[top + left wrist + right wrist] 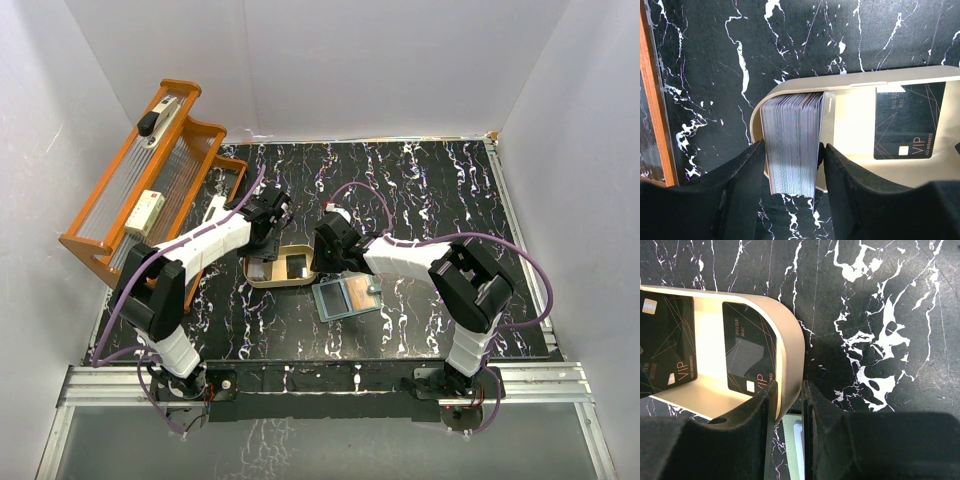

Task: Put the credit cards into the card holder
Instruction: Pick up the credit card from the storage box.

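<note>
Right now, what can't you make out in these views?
Left wrist: card stack lower end hidden between left gripper fingers; card count too fine.
Right wrist: card holder only a sliver behind right gripper, which pinches the dish rim.
Top external: both fingertips covered by wrists; holder slots too small.

Left arm (205, 245) rises from its base, folds sharply at the elbow and reaches forward and to the right, wrist pitched down; left claw (792, 150) points downward, its jaws set against both sides of a stack of credit cards (792, 130); right arm (405, 258) folds at its own elbow and reaches left toward the middle; right claw (788, 395) points downward, jaws narrow, pinching the curved end wall of the tan dish (792, 350); the two claws stand near each other, not touching.
</note>
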Motion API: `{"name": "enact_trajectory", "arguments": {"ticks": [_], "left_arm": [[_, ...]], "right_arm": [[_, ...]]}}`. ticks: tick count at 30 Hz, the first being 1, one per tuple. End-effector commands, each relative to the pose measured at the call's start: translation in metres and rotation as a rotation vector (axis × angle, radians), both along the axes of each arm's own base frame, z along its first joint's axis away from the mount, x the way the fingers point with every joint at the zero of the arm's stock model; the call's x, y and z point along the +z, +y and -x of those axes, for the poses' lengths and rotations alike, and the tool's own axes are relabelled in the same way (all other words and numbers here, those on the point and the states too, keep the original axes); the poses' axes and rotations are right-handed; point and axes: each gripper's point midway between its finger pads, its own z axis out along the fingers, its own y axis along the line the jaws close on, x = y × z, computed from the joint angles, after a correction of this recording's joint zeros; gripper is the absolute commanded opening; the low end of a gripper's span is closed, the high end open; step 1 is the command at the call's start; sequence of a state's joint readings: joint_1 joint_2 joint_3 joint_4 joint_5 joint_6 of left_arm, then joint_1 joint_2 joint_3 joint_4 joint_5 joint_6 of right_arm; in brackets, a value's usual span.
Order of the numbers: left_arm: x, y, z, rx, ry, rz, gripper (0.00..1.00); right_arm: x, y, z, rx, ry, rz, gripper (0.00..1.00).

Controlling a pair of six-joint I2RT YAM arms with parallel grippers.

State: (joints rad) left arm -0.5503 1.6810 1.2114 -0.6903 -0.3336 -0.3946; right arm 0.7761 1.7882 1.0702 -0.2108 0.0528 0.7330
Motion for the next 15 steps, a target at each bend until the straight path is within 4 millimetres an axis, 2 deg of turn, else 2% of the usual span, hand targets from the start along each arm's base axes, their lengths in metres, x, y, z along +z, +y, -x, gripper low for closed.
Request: {"name": "enact_trajectory", "arguments": {"ticks": [1, 8, 15], "left_arm": [[0.0102, 0.0169, -0.007, 0.01, -0.023, -0.087, 0.43], [0.0088, 0.0133, -0.0088, -0.001, -0.01, -0.083, 0.37], [0.0072, 0.0075, -0.0083, -0.022, 0.008, -0.078, 0.22]], "right_arm": [[0.0101, -0.0078, -0.0017, -0.007, -0.027, 0.01, 0.23], [0.0086, -0.0067, -0.0016, -0.004, -0.024, 0.011, 0.23], [0.0081, -0.0057, -0.0027, -0.001, -0.024, 0.014, 0.23]]}}
